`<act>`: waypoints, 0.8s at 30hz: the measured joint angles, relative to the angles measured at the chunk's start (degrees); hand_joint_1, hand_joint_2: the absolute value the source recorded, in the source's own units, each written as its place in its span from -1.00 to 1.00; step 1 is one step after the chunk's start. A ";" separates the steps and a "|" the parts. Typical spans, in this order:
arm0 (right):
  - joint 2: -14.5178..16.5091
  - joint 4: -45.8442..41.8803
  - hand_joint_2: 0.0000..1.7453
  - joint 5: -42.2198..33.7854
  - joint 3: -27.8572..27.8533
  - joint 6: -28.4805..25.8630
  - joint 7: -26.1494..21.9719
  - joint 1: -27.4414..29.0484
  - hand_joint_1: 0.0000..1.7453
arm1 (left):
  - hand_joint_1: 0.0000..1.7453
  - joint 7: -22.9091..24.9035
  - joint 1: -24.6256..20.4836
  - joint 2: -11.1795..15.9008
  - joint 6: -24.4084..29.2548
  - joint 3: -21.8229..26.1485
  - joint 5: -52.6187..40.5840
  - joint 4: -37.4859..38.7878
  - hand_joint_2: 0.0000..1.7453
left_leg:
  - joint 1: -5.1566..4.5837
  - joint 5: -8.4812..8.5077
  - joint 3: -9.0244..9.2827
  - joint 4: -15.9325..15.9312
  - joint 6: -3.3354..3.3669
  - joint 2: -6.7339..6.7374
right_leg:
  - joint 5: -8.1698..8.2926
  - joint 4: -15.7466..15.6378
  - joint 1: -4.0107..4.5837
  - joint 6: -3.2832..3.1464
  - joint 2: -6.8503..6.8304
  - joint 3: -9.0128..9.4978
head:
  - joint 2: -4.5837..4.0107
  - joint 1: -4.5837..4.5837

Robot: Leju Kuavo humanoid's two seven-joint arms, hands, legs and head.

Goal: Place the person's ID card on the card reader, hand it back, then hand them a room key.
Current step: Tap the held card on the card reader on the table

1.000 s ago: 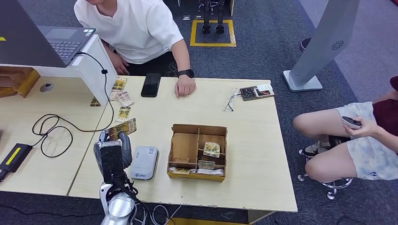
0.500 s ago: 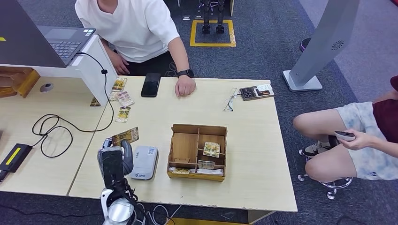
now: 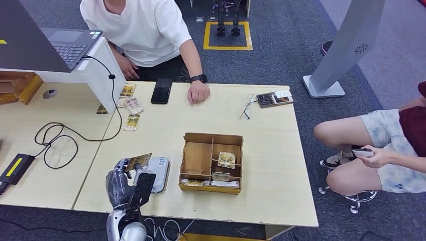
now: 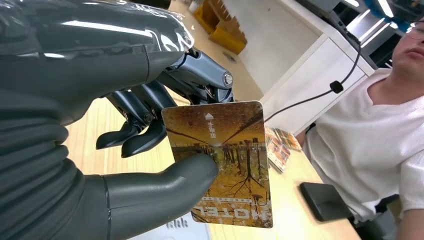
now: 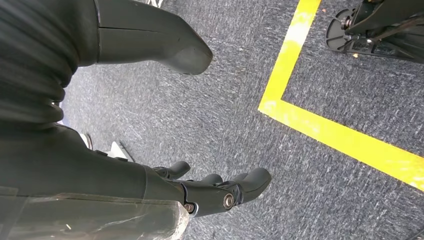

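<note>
A robot's left hand [image 3: 124, 182] hovers at the near left of a pale wooden table [image 3: 271, 165], pinching a yellow-brown card [image 4: 220, 162] between thumb and fingers, its printed face marked "HOTEL". The card is held by the far left corner of a grey card reader [image 3: 157, 171]. Right of the reader sits a wooden tray [image 3: 211, 162] of more cards. A person [image 3: 145, 30] in white waits at the far side. The right hand [image 5: 210, 192] hangs over the floor, fingers loosely apart, holding nothing.
</note>
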 joint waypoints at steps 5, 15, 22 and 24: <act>0.00 0.00 1.00 0.04 0.00 -0.02 0.02 -0.02 -1.00 | 1.00 -2.44 0.20 -0.79 0.00 5.38 -7.81 1.23 1.00 | 0.01 0.00 0.01 0.00 0.00 0.01 | -0.01 0.00 0.00 -0.01 0.01 -0.02 | 0.00 -0.01; 0.00 0.00 1.00 0.25 0.01 -0.02 0.08 -0.04 -1.00 | 1.00 -5.74 1.44 -1.00 0.03 11.92 -15.95 -1.49 1.00 | 0.01 0.00 -0.01 -0.01 0.00 0.01 | -0.01 0.00 0.00 -0.01 0.01 -0.02 | 0.00 0.00; 0.00 0.00 1.00 0.31 0.04 -0.02 0.11 -0.04 -1.00 | 1.00 -10.91 2.42 -1.12 0.03 14.47 -17.33 -7.92 1.00 | 0.01 0.00 -0.02 -0.01 0.00 0.00 | -0.01 0.00 0.00 -0.01 0.00 -0.02 | 0.00 0.00; 0.00 0.00 1.00 0.31 0.04 -0.02 0.10 -0.05 -1.00 | 1.00 -10.98 2.60 -1.14 0.03 14.66 -18.53 -9.38 1.00 | 0.01 0.00 -0.02 -0.01 0.00 0.00 | -0.01 0.00 0.00 -0.01 0.00 -0.02 | 0.00 -0.01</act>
